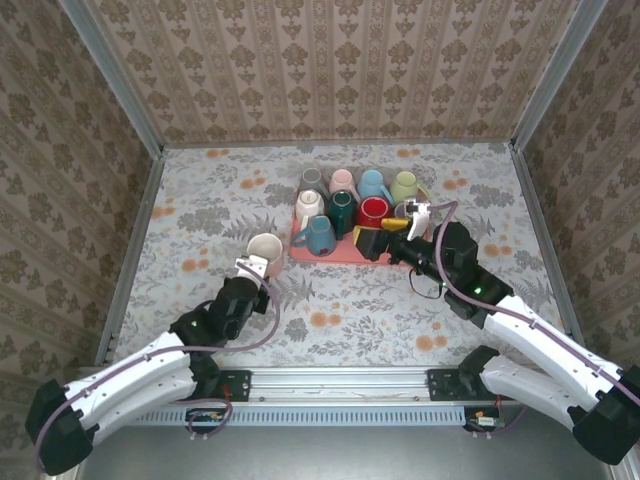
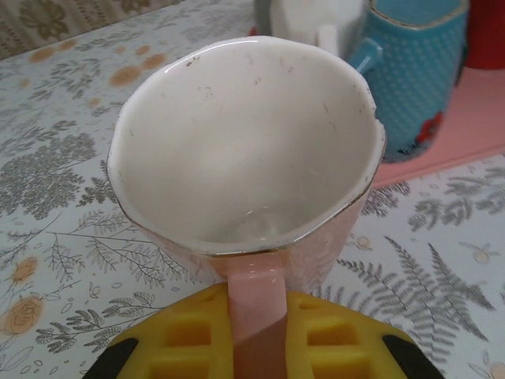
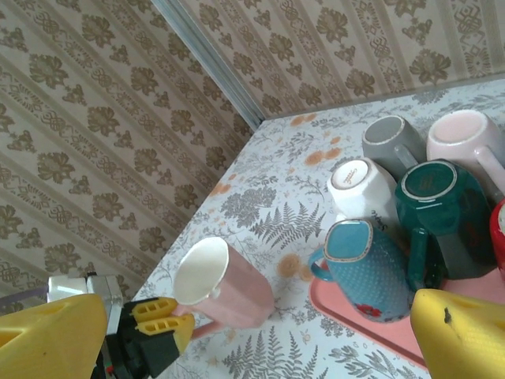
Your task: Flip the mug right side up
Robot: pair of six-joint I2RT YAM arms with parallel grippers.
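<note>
A pale pink mug (image 1: 265, 250) with a white inside is held mouth up above the flowered table, just left of the tray. In the left wrist view I look down into the mug (image 2: 245, 158), and its handle (image 2: 256, 304) runs straight between my yellow fingers (image 2: 177, 339). My left gripper (image 1: 247, 268) (image 2: 256, 343) is shut on that handle. The right wrist view shows the mug (image 3: 233, 292) with the left gripper (image 3: 154, 320) clamped at its handle. My right gripper (image 1: 385, 236) (image 3: 252, 347) hovers open over the tray's near right part, holding nothing.
A pink tray (image 1: 340, 256) right of the mug carries several mugs, among them a teal one (image 1: 320, 235), a white one (image 1: 308, 205), a dark green one (image 1: 342, 210) and a red one (image 1: 373, 210). Patterned walls enclose the table on three sides.
</note>
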